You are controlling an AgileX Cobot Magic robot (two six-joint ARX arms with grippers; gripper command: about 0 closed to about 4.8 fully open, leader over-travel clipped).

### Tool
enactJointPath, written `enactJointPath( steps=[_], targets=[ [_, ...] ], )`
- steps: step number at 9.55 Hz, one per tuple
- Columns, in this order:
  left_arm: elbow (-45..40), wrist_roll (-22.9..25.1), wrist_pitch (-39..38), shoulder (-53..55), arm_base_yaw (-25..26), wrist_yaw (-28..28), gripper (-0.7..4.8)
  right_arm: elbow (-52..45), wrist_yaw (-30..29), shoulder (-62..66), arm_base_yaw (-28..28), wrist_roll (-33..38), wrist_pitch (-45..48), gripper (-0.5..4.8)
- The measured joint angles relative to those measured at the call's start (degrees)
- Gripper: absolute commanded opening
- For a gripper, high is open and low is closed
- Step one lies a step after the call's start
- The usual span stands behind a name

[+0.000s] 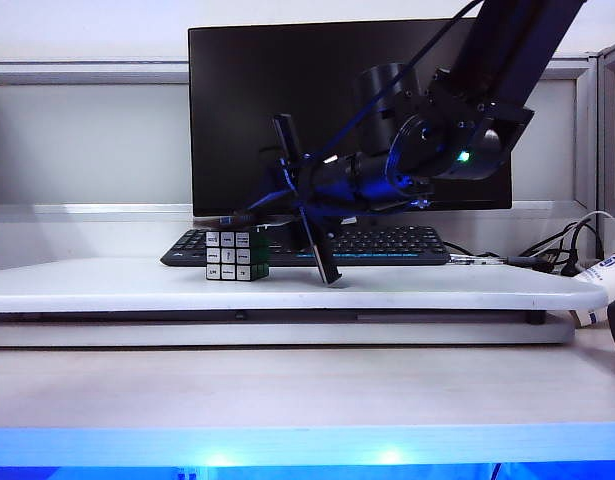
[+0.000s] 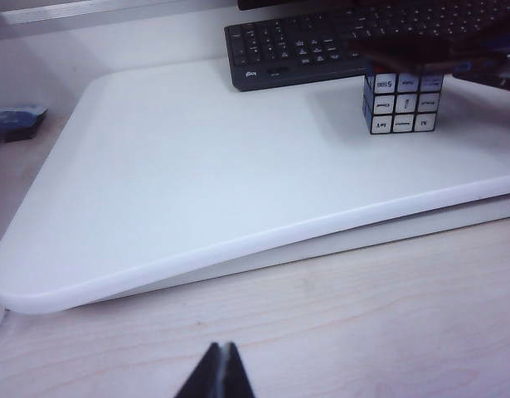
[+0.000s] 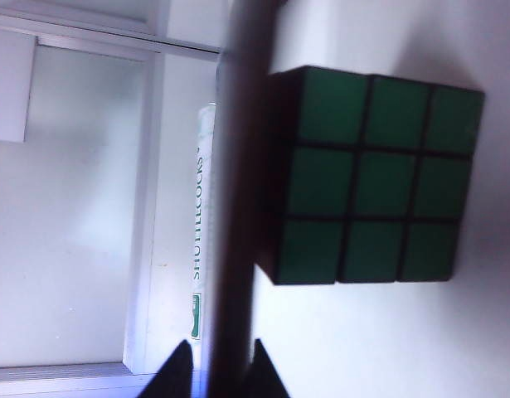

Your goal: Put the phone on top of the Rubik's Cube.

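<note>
The phone [image 1: 322,255] lies roughly flat across the top of the Rubik's Cube [image 1: 237,255]. My right gripper [image 1: 305,190] straddles the phone's middle from the right. In the right wrist view the dark phone [image 3: 238,207] runs between the fingertips of that gripper [image 3: 221,342]. A thin light gap shows on one side of it, and the cube's green face [image 3: 371,178] lies just beyond. My left gripper [image 2: 221,345] is shut and empty over the wooden desk, far from the cube [image 2: 402,99].
A black keyboard [image 1: 387,245] lies right behind the cube, with a dark monitor [image 1: 287,100] behind it. Cables [image 1: 557,255] trail at the right. The white board's [image 2: 196,166] front edge overhangs the wooden desk [image 2: 362,332].
</note>
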Motion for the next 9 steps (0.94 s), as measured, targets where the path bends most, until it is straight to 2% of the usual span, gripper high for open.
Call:
enactJointPath(
  steps=[1, 2, 4, 5, 9],
  targets=[
    [0.0, 0.0, 0.0, 0.0, 0.0, 0.0, -0.06, 0.0, 0.0, 0.1, 0.0, 0.7, 0.0, 1.88],
    [0.0, 0.0, 0.0, 0.0, 0.0, 0.0, -0.06, 0.0, -0.1, 0.1, 0.0, 1.3, 0.2, 2.26],
    [0.0, 0.0, 0.0, 0.0, 0.0, 0.0, -0.06, 0.0, -0.3, 0.1, 0.0, 1.3, 0.5, 3.4],
    [0.0, 0.0, 0.0, 0.0, 0.0, 0.0, -0.06, 0.0, -0.3, 0.1, 0.0, 1.4, 0.5, 3.75],
    [0.0, 0.0, 0.0, 0.0, 0.0, 0.0, -0.06, 0.0, -1.3, 0.1, -0.7, 1.1, 0.3, 3.78]
  ],
)
